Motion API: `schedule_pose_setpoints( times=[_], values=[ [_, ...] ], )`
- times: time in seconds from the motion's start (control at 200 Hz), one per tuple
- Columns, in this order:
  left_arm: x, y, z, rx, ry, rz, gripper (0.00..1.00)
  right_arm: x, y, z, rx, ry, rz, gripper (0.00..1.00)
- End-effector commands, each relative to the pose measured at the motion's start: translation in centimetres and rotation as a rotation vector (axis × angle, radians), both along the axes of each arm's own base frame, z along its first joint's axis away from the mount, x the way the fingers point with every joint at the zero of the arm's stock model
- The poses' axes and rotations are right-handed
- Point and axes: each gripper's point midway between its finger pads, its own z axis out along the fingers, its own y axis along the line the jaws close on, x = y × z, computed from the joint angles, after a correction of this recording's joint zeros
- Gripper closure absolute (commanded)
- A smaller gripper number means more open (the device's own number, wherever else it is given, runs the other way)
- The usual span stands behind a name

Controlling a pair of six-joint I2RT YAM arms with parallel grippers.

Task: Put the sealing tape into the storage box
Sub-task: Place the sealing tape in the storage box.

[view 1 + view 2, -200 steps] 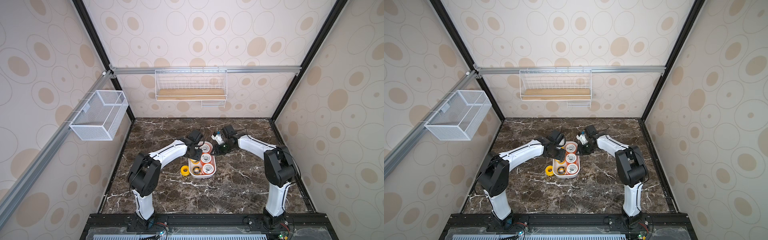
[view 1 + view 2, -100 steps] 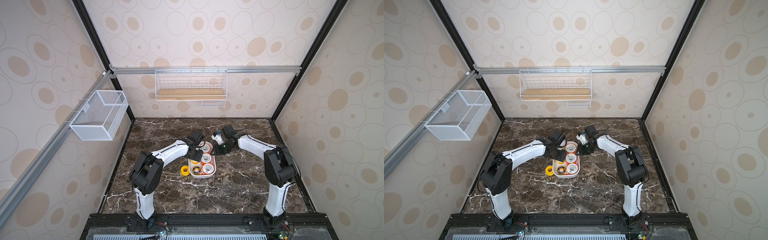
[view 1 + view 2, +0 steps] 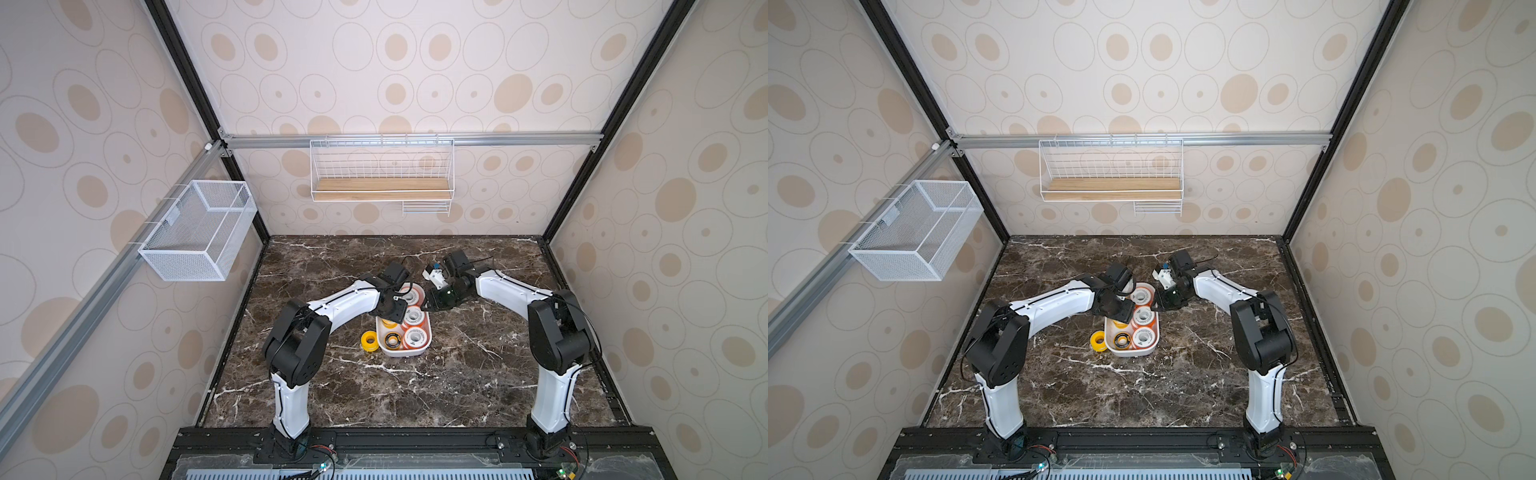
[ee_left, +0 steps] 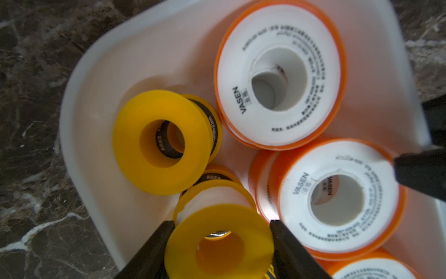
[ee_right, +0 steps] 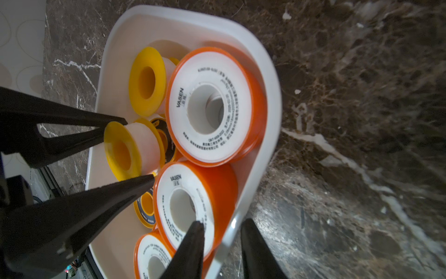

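Nearest on the marble tabletop (image 3: 415, 395), a loose yellow spool (image 3: 369, 340) lies flat just beside the storage box (image 3: 405, 354), at about the box's 8 o'clock and apart from both grippers. The box sits mid-table, its long sides running 6 to 12. In both top views its near end holds a black-ringed yellow spool (image 3: 1122, 340) at 7 and an orange-rimmed white spool (image 3: 1143, 337) at 5. Two more orange-rimmed spools line the 3 o'clock side farther back.

From above the arms hide the rest, but the wrist views show it. The left gripper (image 4: 220, 223), reaching in from 9, has both fingers set against opposite edges of a plain yellow spool (image 4: 183, 251). That spool rides on top of a black-ringed one on the box's 9 o'clock side. Both wrist views show the white tape wound on it. A second plain yellow spool (image 4: 135, 145) lies beyond, near the far corner.

The right gripper (image 5: 222, 225), at the box's 2 o'clock, has its jaws narrowly parted astride the box wall. One finger (image 4: 420, 174) rests on an orange-rimmed spool's face and the other is outside the box. Whether they pinch the wall I cannot tell.

Farthest off, a mesh basket (image 3: 195, 232) hangs at 10 and a wire shelf (image 3: 381, 183) at 12.
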Motion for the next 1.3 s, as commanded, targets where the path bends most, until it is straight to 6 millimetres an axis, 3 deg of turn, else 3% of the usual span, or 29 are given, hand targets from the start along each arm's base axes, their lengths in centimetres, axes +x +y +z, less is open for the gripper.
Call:
schedule_pose_setpoints(
  times=[0.0,0.346,0.791,1.042,1.297],
  values=[
    [0.2,0.4,0.0,0.033,-0.001,0.014,0.33,-0.7,0.1,0.4,-0.006,0.004,0.02,0.69],
    [0.2,0.7,1.3,0.026,-0.033,0.022,0.33,-0.7,0.1,0.5,-0.002,0.006,0.022,0.68],
    [-1.6,2.7,8.4,-0.047,-0.146,0.053,0.31,-0.7,-0.1,2.8,0.01,-0.051,0.038,0.56],
    [-4.3,6.9,12.1,-0.2,-0.146,0.127,0.31,-1.7,-0.3,4.9,0.019,-0.12,0.084,0.52],
    [-7.6,12.8,13.5,-0.205,-0.17,0.201,0.32,-4.4,2.0,6.4,0.01,-0.205,0.22,0.52]
  ],
)
